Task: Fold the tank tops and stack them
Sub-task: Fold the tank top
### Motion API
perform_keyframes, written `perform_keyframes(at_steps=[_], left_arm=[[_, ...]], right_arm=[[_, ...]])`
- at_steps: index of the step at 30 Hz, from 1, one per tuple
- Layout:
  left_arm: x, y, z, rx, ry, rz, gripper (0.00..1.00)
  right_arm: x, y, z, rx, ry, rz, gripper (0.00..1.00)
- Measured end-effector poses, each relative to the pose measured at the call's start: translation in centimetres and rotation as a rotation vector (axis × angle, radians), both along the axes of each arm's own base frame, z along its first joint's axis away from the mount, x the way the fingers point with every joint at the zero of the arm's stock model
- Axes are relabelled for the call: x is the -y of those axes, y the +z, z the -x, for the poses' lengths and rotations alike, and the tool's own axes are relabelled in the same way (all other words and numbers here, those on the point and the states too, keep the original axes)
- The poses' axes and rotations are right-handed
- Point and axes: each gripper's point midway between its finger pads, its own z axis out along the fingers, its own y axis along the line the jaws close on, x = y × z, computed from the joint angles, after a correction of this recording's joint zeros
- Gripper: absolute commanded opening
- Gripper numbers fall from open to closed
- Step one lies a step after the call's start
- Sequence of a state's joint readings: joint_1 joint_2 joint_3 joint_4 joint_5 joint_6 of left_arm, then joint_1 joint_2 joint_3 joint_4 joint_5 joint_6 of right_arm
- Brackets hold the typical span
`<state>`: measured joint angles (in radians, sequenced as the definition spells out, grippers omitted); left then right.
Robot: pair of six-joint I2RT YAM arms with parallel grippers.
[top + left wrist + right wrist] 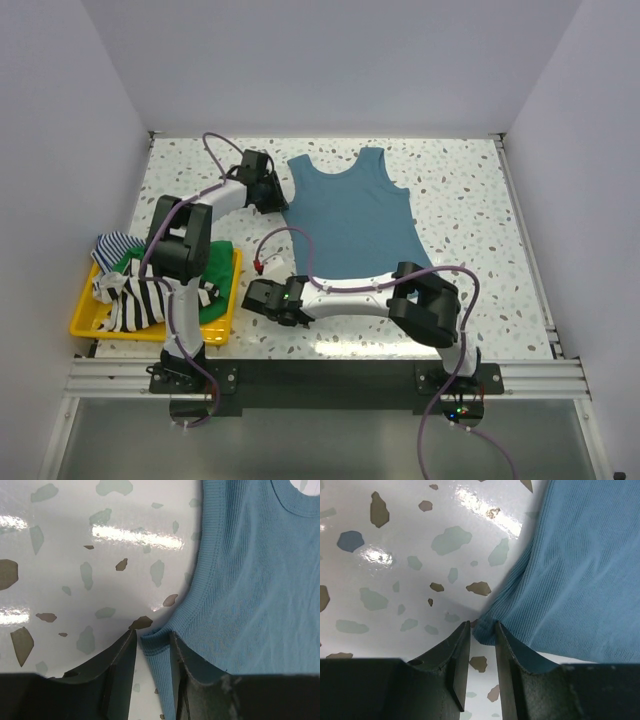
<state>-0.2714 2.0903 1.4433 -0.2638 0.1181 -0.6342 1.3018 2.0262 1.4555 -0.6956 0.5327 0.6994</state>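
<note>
Ribbed teal tank top [350, 215] lies flat, left pincer [153, 635] and right pincer [482, 626] spread astride its edges.

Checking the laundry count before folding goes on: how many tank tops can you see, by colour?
Teal-blue tank top: 1
Black-and-white striped tank top: 1
Green tank top: 1
Thin blue-striped tank top: 1
Total: 4
</note>
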Motion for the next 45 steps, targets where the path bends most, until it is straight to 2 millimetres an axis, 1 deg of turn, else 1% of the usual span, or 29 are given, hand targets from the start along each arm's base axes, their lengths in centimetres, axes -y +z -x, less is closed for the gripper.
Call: perform_keyframes(at_steps=[3, 5, 6, 8, 10, 13, 16, 19, 23, 24, 26, 29, 31, 32, 35, 36, 37, 40, 45], left_arm=[[0.0, 0.0, 0.0, 0.000, 0.000, 0.001, 0.37], [0.0, 0.0, 0.0, -0.001, -0.001, 0.001, 0.36], [0.0, 0.0, 0.0, -0.001, -0.001, 0.001, 0.36], [0.0, -0.1, 0.1, -0.002, -0.001, 0.001, 0.37], [0.0, -0.1, 0.1, -0.002, -0.001, 0.001, 0.39], [0.1, 0.0, 0.0, 0.001, -0.004, 0.006, 0.44], [0.2, 0.1, 0.4, 0.004, -0.007, 0.009, 0.45], [0.1, 0.1, 0.8, 0.000, -0.008, 0.007, 0.45], [0.2, 0.1, 0.8, 0.004, -0.009, 0.009, 0.44], [0.1, 0.1, 0.8, 0.004, -0.009, 0.009, 0.41], [0.1, 0.0, 0.8, 0.003, -0.009, 0.009, 0.39], [0.1, -0.1, 0.9, 0.004, -0.007, 0.011, 0.32], [0.2, -0.2, 0.9, 0.004, -0.004, 0.015, 0.26], [0.2, -0.3, 1.0, 0.002, -0.003, 0.016, 0.19], [0.2, -0.3, 1.1, -0.001, -0.001, 0.016, 0.08], [0.3, -0.3, 1.1, -0.001, -0.002, 0.015, 0.01], [0.3, -0.3, 1.1, -0.001, -0.001, 0.015, 0.00], [0.3, -0.3, 0.9, -0.002, 0.002, 0.006, 0.00], [0.2, 0.5, -0.5, 0.015, 0.016, -0.009, 0.00]], right_arm=[[0.2, -0.6, 0.1, -0.004, -0.001, 0.014, 0.28], [0.2, -0.7, 0.1, -0.005, -0.001, 0.016, 0.22], [0.2, -0.7, 0.1, -0.005, -0.003, 0.014, 0.15], [0.3, -1.0, 0.1, -0.005, -0.004, 0.011, 0.07], [0.4, -1.1, 0.1, -0.001, -0.008, 0.003, 0.01], [1.0, -1.0, 0.1, -0.001, -0.013, -0.023, 0.00], [1.9, -0.8, 0.1, -0.022, -0.024, -0.060, 0.00], [2.7, -0.3, -0.4, -0.043, -0.048, -0.108, 0.00], [2.5, 0.7, -1.2, -0.046, -0.069, -0.162, 0.00], [2.3, 0.8, -1.3, -0.047, -0.070, -0.174, 0.00], [2.0, 1.0, -1.3, -0.049, -0.069, -0.189, 0.00], [1.9, 1.0, -1.3, -0.052, -0.068, -0.193, 0.00], [1.9, 1.0, -1.2, -0.056, -0.067, -0.195, 0.00], [1.8, 1.0, -1.2, -0.057, -0.066, -0.196, 0.00], [1.8, 0.9, -1.1, -0.064, -0.064, -0.197, 0.00], [1.8, 0.9, -1.0, -0.066, -0.063, -0.198, 0.00], [1.8, 0.9, -1.0, -0.069, -0.062, -0.199, 0.00], [1.7, 1.0, -0.9, -0.072, -0.060, -0.204, 0.00], [1.9, 1.2, -0.5, -0.082, -0.053, -0.212, 0.00]])
